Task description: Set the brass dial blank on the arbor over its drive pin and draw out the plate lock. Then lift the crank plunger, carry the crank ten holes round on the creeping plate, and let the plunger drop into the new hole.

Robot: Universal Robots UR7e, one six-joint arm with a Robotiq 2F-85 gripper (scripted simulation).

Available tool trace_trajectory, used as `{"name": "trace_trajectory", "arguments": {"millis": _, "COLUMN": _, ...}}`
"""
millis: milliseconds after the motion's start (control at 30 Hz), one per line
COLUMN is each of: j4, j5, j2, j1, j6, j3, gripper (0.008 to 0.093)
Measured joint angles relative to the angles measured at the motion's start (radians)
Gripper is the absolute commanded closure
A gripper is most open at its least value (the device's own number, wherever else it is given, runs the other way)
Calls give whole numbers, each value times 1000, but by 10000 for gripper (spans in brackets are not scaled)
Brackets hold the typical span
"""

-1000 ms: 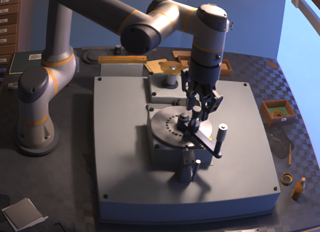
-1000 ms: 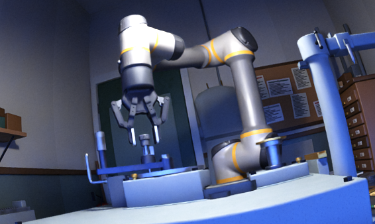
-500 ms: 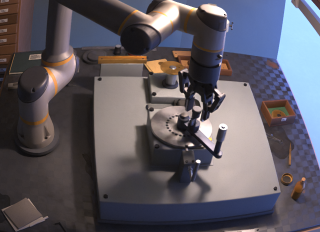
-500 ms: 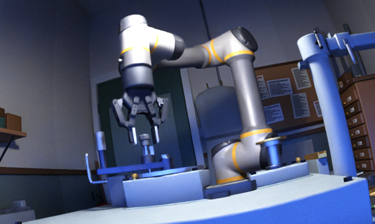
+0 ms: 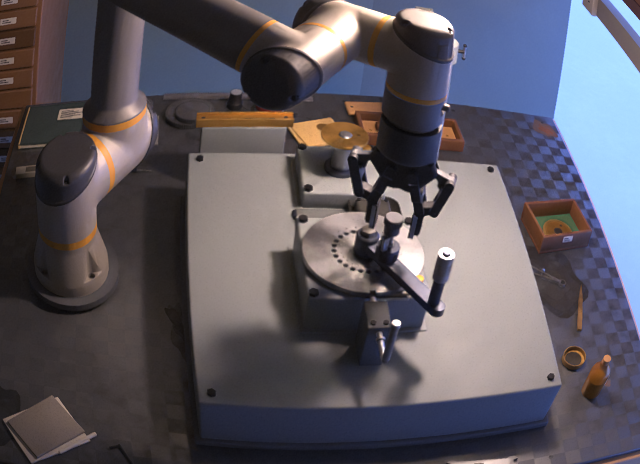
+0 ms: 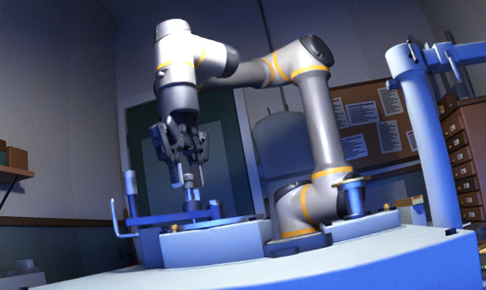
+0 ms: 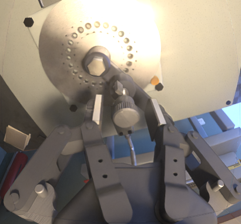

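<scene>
The crank plunger, a knurled round knob on the crank arm, stands upright between the fingers of my gripper, which is open and holds nothing. The dark crank arm runs from the hub out to an upright handle. Beneath it lies the round steel plate with its ring of holes. The brass dial blank sits on the arbor at the back of the base. The plate lock stands at the plate's front edge.
An open wooden tray with a brass ring sits to the right of the grey base. A small brass cup and a bottle stand near the right front corner. My arm's pedestal rises on the left.
</scene>
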Motion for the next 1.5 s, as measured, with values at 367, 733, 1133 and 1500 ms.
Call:
{"name": "trace_trajectory", "arguments": {"millis": 367, "j4": 0, "j5": 0, "j2": 0, "j1": 0, "j6": -429, "j3": 0, "gripper": 494}}
{"name": "trace_trajectory", "arguments": {"millis": 733, "j4": 0, "j5": 0, "j2": 0, "j1": 0, "j6": -754, "j3": 0, "gripper": 494}}
{"name": "trace_trajectory", "arguments": {"millis": 1133, "j4": 0, "j5": 0, "j2": 0, "j1": 0, "j6": -896, "j3": 0, "gripper": 494}}
{"name": "trace_trajectory", "arguments": {"millis": 1500, "j4": 0, "j5": 0, "j2": 0, "j1": 0, "j6": -903, "j3": 0, "gripper": 494}}
